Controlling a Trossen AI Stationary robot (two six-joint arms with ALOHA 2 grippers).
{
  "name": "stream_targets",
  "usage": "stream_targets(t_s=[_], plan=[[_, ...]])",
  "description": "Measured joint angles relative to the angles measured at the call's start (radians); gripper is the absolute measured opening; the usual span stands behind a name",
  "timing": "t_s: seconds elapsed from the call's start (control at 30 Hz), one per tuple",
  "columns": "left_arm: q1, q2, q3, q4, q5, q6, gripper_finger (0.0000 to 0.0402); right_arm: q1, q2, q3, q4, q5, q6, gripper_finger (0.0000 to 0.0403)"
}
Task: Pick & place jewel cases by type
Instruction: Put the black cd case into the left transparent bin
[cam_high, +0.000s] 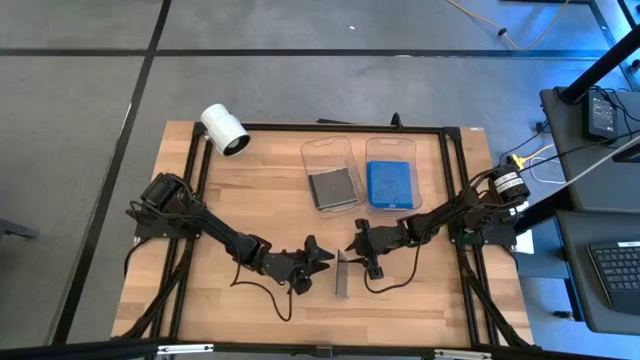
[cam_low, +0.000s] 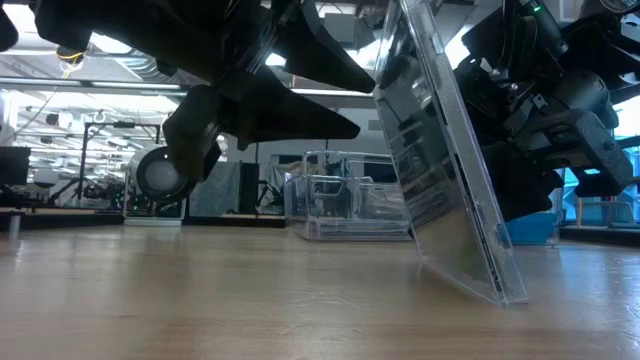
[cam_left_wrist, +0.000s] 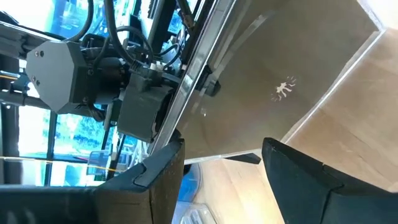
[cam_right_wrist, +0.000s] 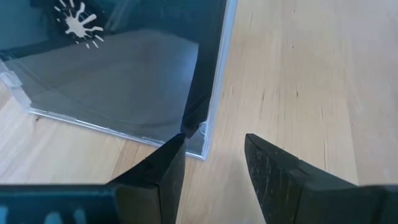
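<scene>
A clear jewel case with a dark tray (cam_high: 342, 275) stands on its lower edge (cam_low: 470, 285) on the wooden table, tilted toward the table's left, between my two grippers. My left gripper (cam_high: 322, 255) is open on the case's left; the case fills its wrist view (cam_left_wrist: 261, 74). My right gripper (cam_high: 362, 255) is open on the case's right, with one fingertip (cam_right_wrist: 177, 146) at the case's corner (cam_right_wrist: 202, 146); I cannot tell whether it touches. A dark case (cam_high: 333, 188) lies in one clear tub and a blue case (cam_high: 390, 185) in the other. My left gripper's open fingers come level from the table's left. One fingertip (cam_low: 368, 88) seems to meet the case's leaning face (cam_low: 385, 95) high up, and the case seems to rest against it, with its lower edge on the table. Nothing is pinched between the fingers.
Two clear tubs (cam_high: 332, 150) (cam_high: 390, 143) stand side by side at the far middle of the table. A white cylinder (cam_high: 224, 129) lies at the far left corner. Black frame rails run along the table's left and right sides.
</scene>
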Motion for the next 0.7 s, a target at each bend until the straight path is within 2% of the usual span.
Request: stream_targets(t_s=[0.2, 0.37, 0.7], plan=[[-0.016, 0.000, 0.000, 0.006, -0.004, -0.001, 0.0212, 0.000, 0.000, 0.000, 0.000, 0.000, 0.000, 0.0170], [-0.041, 0.000, 0.000, 0.038, -0.053, 0.032, 0.0214, 0.000, 0.000, 0.000, 0.000, 0.000, 0.000, 0.0170], [-0.034, -0.001, 0.000, 0.058, -0.052, 0.069, 0.0213, 0.000, 0.000, 0.000, 0.000, 0.000, 0.030, 0.0170]])
